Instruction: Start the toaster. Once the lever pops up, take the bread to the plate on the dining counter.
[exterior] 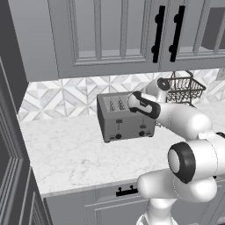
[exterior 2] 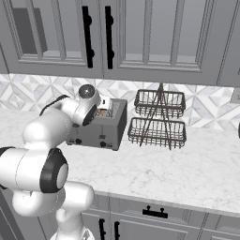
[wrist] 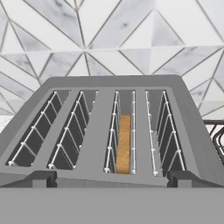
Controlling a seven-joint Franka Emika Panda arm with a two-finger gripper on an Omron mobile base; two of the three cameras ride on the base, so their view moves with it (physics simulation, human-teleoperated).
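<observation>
The grey four-slot toaster (exterior: 123,121) (exterior 2: 101,132) (wrist: 100,127) stands on the marble worktop against the tiled wall. The bread (wrist: 124,144) sits on edge, low in the third slot from the left in the hand view. My gripper (wrist: 113,180) hovers just above the toaster's front top edge and looks down into the slots. It is open wide with nothing between its fingertips (wrist: 43,178). In the right base view my hand (exterior 2: 104,103) sits over the toaster top. The black levers and knobs show on the front face in the left base view. The plate and the dining counter are out of view.
A two-tier dark wire basket rack (exterior: 184,90) (exterior 2: 157,119) stands close to the toaster's right side. Grey wall cabinets with black handles (exterior: 158,35) (exterior 2: 86,35) hang overhead. The marble worktop (exterior: 66,154) (exterior 2: 187,164) spreads in front, above grey drawers.
</observation>
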